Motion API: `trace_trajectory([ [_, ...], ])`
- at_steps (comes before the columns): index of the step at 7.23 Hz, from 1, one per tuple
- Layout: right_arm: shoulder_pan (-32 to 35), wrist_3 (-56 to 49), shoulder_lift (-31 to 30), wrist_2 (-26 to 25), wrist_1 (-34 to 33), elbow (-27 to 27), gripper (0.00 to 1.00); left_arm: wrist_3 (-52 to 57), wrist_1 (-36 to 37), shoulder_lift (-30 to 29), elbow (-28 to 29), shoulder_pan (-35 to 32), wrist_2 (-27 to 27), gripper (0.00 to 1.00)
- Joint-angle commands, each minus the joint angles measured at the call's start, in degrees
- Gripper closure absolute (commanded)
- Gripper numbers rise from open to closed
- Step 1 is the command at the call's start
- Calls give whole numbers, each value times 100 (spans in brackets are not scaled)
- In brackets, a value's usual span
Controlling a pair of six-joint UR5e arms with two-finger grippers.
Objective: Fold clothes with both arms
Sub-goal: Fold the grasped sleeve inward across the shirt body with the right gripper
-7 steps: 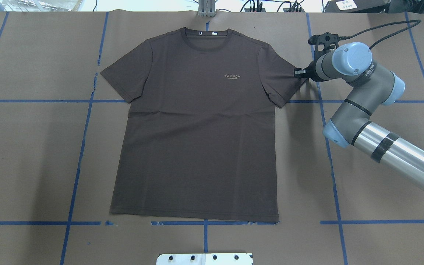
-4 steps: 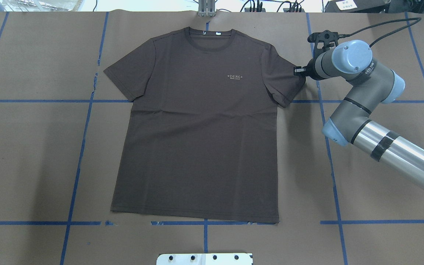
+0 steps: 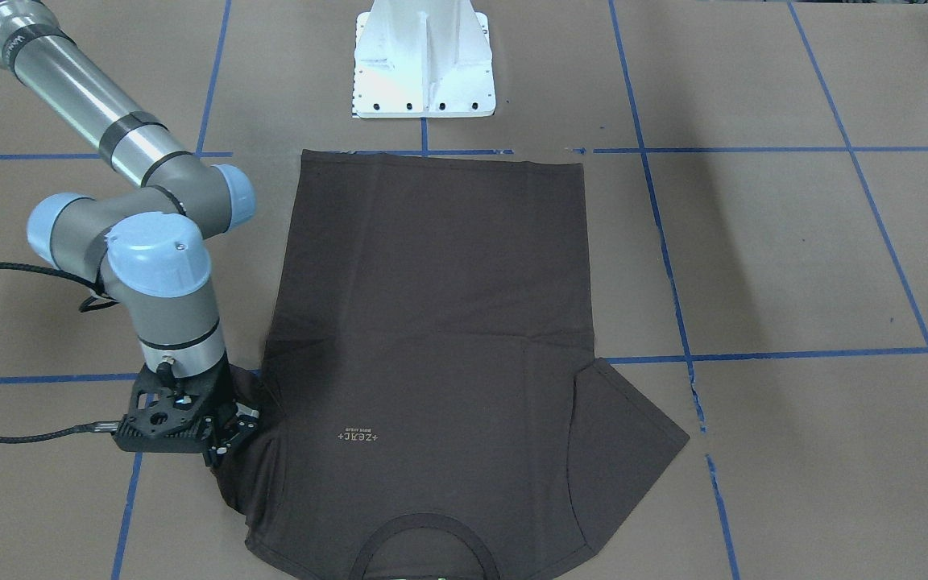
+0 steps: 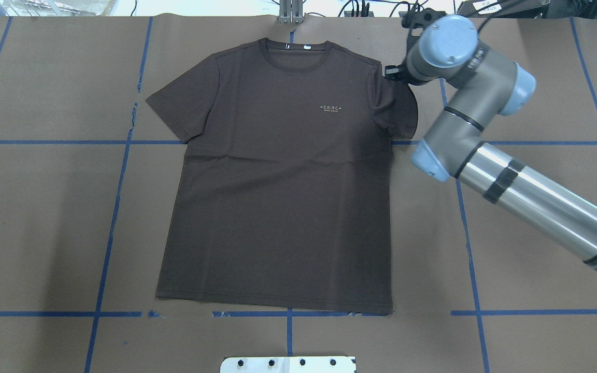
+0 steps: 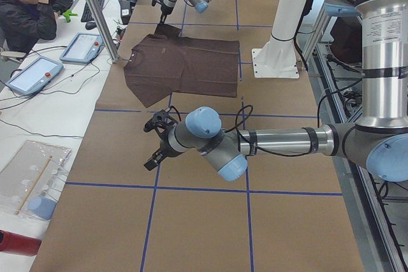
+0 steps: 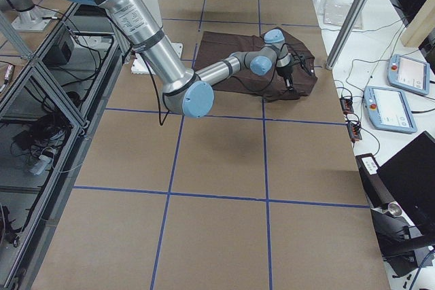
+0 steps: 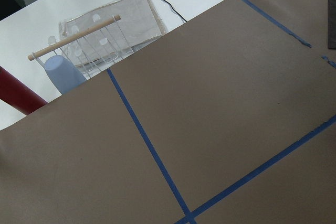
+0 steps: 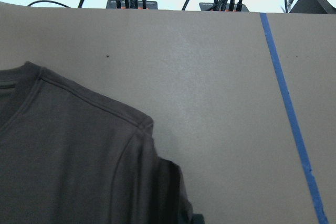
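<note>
The dark brown T-shirt [image 4: 278, 197] lies flat and face up on the brown paper, collar at the far edge, and also shows in the front view [image 3: 432, 322]. My right gripper [image 4: 389, 75] is at the shirt's right shoulder and shut on the right sleeve [image 4: 404, 111], which is drawn in and bunched against the body. It shows in the front view [image 3: 230, 435] too. The right wrist view shows the shoulder seam and the lifted sleeve [image 8: 168, 192]. My left gripper [image 5: 153, 144] hovers over bare paper far from the shirt. I cannot tell if it is open or shut.
The white base pedestal [image 3: 424, 64] stands at the near edge by the hem. Blue tape lines [image 4: 117, 197] cross the paper. A clear rack with a wooden dowel [image 7: 79, 38] lies beyond the paper's far edge. An operator [image 5: 32, 4] sits by tablets there.
My right gripper has moved away from the robot and toward the collar, pulling the right sleeve's tip in toward the shoulder. The rest of the shirt has stayed put.
</note>
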Motion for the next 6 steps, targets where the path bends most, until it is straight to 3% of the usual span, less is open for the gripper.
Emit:
trace_trajectory([
  [1,-505,870,383,-691,-425,-32,100,-13,0,-6,2,0,0,0],
  [6,-735,998,1007,-895,-381,-630,100,-22,9,-50,19,0,9,0],
])
